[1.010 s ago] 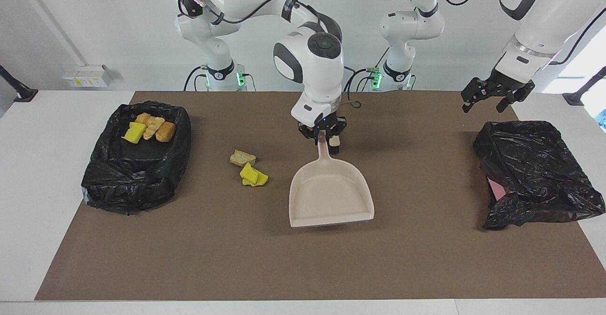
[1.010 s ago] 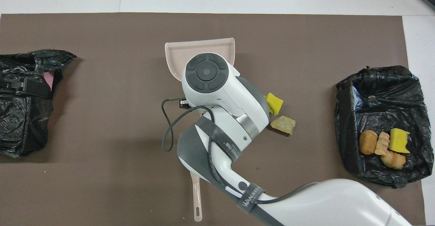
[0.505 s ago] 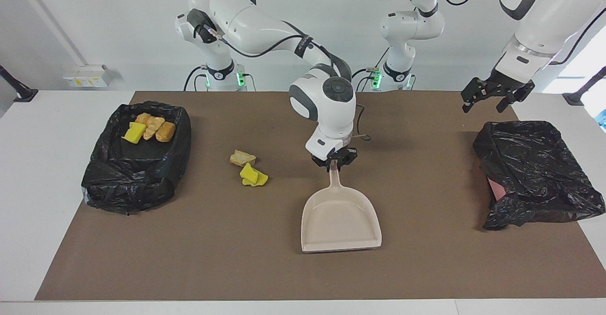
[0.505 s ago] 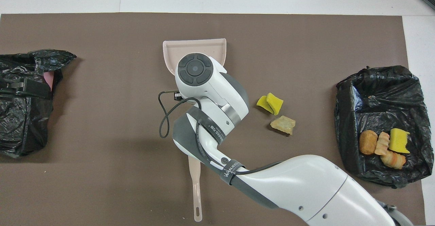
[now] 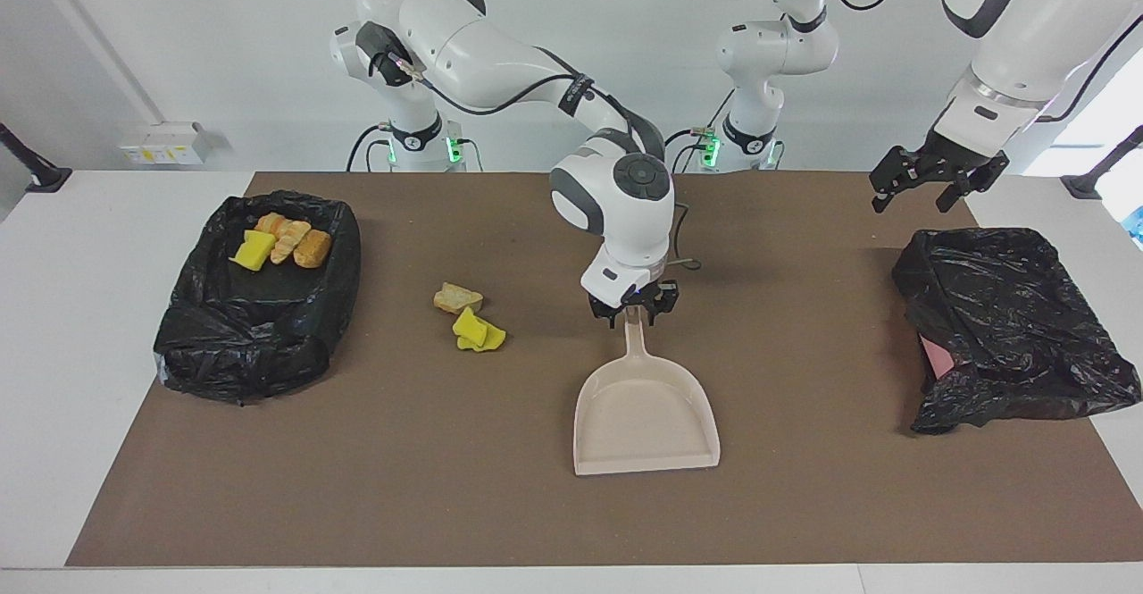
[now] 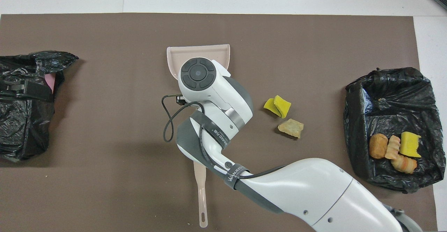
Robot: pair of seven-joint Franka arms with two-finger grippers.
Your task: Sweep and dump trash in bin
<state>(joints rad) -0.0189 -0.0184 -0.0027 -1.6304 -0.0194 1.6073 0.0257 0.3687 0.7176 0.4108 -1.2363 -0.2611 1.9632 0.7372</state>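
1. A brown mat [image 5: 446,505] covers most of a white table [image 5: 71,353].
2. The right arm [image 5: 500,58] reaches over the middle of the mat. In the overhead view its white body hides its own gripper and most of the dustpan handle.
3. A black-lined bin [image 5: 254,308] sits at the right arm's end of the table. Inside it, at the end nearer the robots, lie four bits of trash [image 5: 281,241]: tan and orange bread-like lumps and one yellow sponge piece.
4. A second black bag [image 5: 1009,326] lies crumpled at the left arm's end, with something pink showing at its edge.
5. A beige dustpan [image 5: 645,420] lies flat on the mat's middle, its handle pointing toward the robots and its open mouth pointing away from them.
6. The right gripper [image 5: 634,308] is down at the dustpan's handle end. Its fingers are opening around the handle, letting it go.
7. The left gripper [image 5: 938,179] hangs raised with its fingers spread and nothing between them, over the mat's edge near the second bag. This arm waits.
8. Loose trash lies on the mat between the bin and the dustpan: a tan lump [image 5: 457,297], and just beside it, farther from the robots, two yellow sponge pieces [image 5: 478,333] touching each other.
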